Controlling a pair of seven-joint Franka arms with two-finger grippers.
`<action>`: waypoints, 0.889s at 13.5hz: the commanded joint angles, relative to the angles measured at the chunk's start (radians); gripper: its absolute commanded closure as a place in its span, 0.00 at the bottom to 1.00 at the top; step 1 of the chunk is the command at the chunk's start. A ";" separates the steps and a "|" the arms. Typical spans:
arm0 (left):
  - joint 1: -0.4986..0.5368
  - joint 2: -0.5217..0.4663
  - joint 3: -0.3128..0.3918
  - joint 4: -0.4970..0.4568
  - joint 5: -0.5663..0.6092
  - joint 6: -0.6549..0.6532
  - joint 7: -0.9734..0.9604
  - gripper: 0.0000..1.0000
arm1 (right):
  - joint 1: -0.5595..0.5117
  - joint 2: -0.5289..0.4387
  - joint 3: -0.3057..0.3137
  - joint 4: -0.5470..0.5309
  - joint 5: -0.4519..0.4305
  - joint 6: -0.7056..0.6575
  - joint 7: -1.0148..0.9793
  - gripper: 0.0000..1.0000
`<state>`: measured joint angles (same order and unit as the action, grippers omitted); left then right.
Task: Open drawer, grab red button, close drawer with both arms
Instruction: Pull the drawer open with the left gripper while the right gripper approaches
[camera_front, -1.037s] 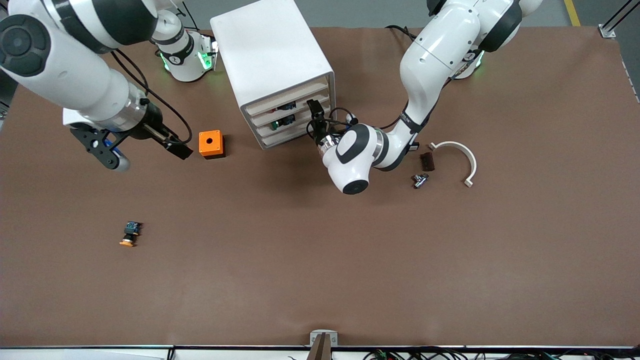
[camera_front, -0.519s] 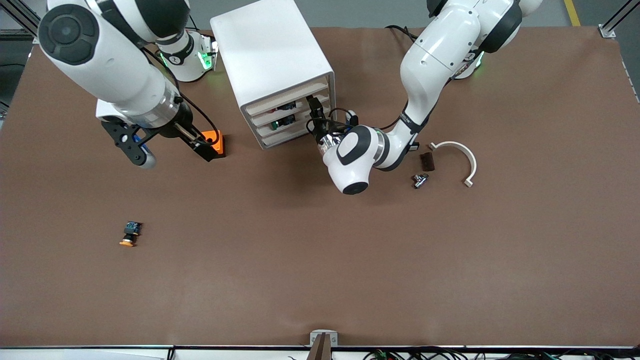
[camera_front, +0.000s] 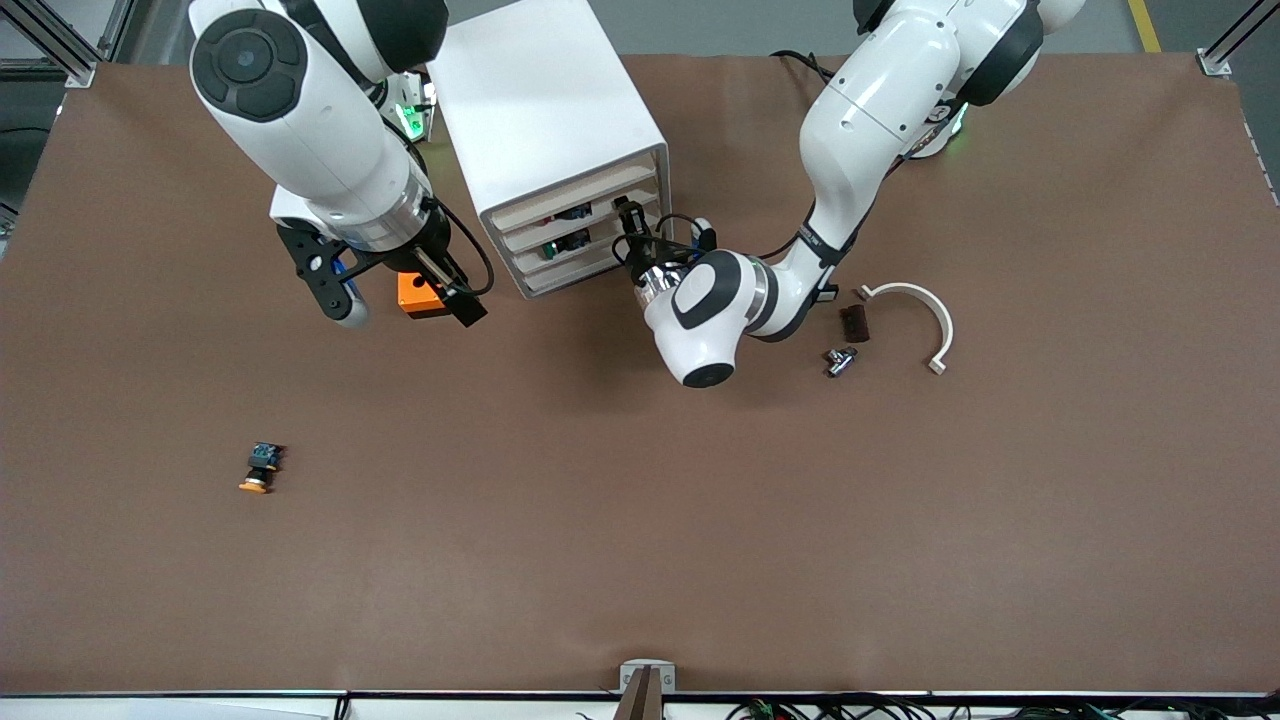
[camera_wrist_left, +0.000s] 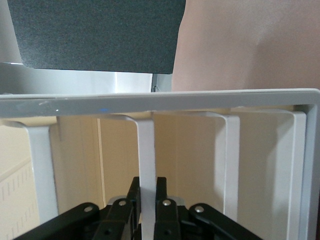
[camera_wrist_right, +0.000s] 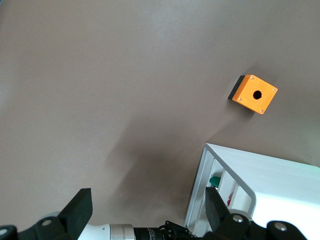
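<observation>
- The left gripper (camera_wrist_left: 147, 210) is at the front of the white cabinet (camera_front: 545, 110), its fingers (camera_wrist_left: 161, 200) pinching the cream lip of one drawer (camera_front: 578, 205).
- A red-capped button (camera_front: 556, 215) lies in that drawer, only partly visible.
- The right gripper (camera_wrist_right: 145, 210), spread wide, hangs high over the bare table in front of the cabinet.
- An orange-capped button (camera_front: 260, 468) lies on the brown surface (camera_front: 640, 520), nearer the front camera.

white cabinet (camera_front: 545, 110) with cream drawer fronts, orange box (camera_front: 418, 296), brown table (camera_front: 640, 520), glossy white arms with black rings, orange-capped button (camera_front: 260, 468), white curved bracket (camera_front: 920, 315)
</observation>
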<state>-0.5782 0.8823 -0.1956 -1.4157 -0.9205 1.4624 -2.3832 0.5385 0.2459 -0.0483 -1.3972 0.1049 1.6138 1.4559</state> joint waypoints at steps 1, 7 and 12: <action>-0.009 0.003 0.007 0.024 -0.011 -0.014 -0.007 1.00 | -0.003 0.032 -0.007 0.014 0.035 0.011 0.043 0.00; 0.083 0.015 0.039 0.113 -0.003 -0.010 0.096 0.99 | 0.049 0.079 -0.005 -0.023 0.044 0.106 0.156 0.00; 0.087 0.018 0.099 0.138 -0.008 0.041 0.182 0.92 | 0.106 0.113 -0.005 -0.031 0.036 0.149 0.201 0.00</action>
<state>-0.4865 0.8839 -0.1042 -1.3189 -0.9121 1.4714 -2.2722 0.6212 0.3558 -0.0493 -1.4203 0.1363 1.7353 1.6110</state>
